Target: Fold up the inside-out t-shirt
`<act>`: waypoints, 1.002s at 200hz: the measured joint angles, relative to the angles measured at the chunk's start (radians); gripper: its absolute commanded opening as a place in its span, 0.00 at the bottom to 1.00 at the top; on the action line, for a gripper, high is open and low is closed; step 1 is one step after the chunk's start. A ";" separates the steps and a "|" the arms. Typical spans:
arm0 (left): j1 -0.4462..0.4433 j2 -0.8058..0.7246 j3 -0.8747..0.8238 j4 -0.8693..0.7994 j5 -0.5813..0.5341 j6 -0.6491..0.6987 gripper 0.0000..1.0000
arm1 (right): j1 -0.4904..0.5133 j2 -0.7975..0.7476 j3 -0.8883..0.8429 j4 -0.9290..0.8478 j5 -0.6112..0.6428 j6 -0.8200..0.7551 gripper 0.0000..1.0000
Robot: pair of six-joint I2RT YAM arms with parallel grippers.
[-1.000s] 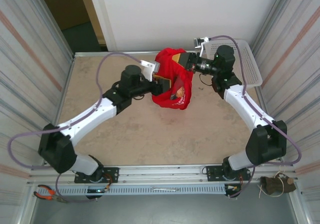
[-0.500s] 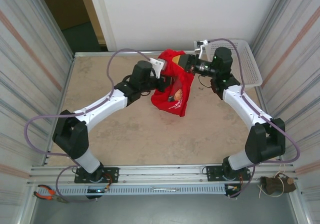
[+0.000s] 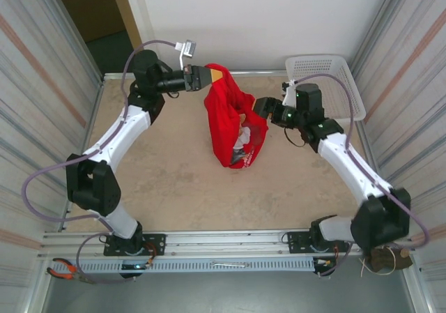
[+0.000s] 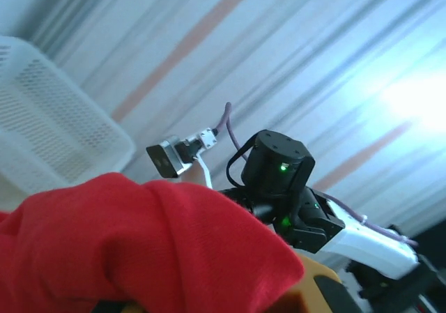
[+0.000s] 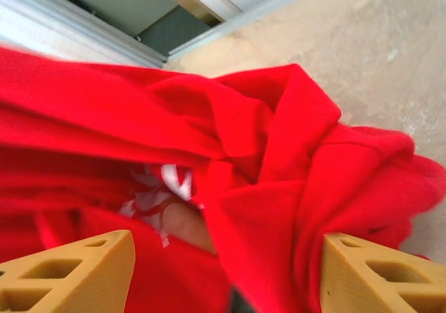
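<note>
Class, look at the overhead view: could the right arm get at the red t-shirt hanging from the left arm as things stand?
Probably yes. The right fingers stand open right at the side of the red t-shirt, with nothing in between. The left fingers pinch its top edge and hold it up off the table.

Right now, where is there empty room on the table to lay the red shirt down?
The widest bare patch of table lies between the left arm and right arm, nearer than the hanging t-shirt. Crowded at far right, by the white basket.

White mesh basket (image 3: 341, 76) at far right corner of the table (image 3: 181, 187) — orange-handled pliers (image 3: 64, 270) on the near rail (image 3: 230, 264).
</note>
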 measured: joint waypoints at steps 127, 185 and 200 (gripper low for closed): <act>-0.025 0.061 0.146 0.207 0.145 -0.221 0.00 | 0.146 0.229 0.328 -0.074 0.076 -0.205 0.00; 0.149 0.092 0.032 0.237 0.060 -0.254 0.00 | -0.018 0.144 0.299 0.028 -0.251 -0.132 0.00; 0.178 0.137 0.013 0.245 0.031 -0.270 0.30 | -0.020 0.090 0.282 0.076 -0.327 -0.107 0.00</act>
